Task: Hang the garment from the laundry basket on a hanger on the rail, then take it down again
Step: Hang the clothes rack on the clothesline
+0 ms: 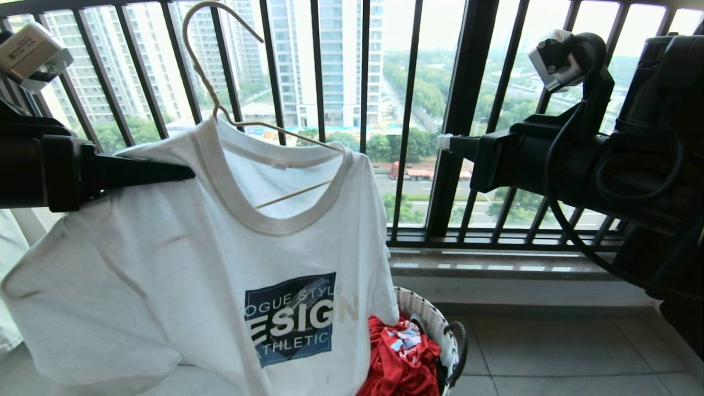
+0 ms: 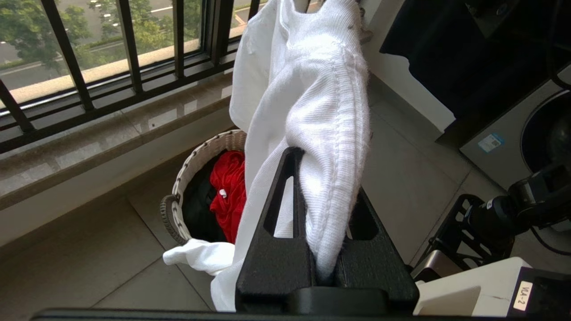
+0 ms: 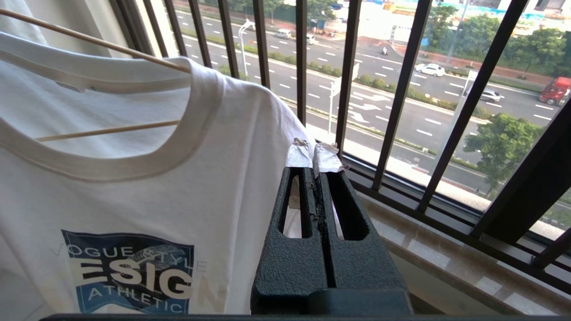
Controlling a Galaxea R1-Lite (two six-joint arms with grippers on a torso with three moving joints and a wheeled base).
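Left gripper [image 2: 328,178]: clenched on the T-shirt [image 1: 181,264] shoulder fabric.
Right gripper [image 3: 316,154]: clenched empty, beside the shirt.
Wire hanger [image 1: 220,104]: hook seen on no rail; slippage is risked if the shirt is tugged.

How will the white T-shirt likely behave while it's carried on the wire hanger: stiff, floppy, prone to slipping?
Probably floppy: the T-shirt sags in folds and bunches where the left gripper pinches it. Likely light, since the thin wire hanger keeps its shape. It might slide, with only narrow wire under the collar.
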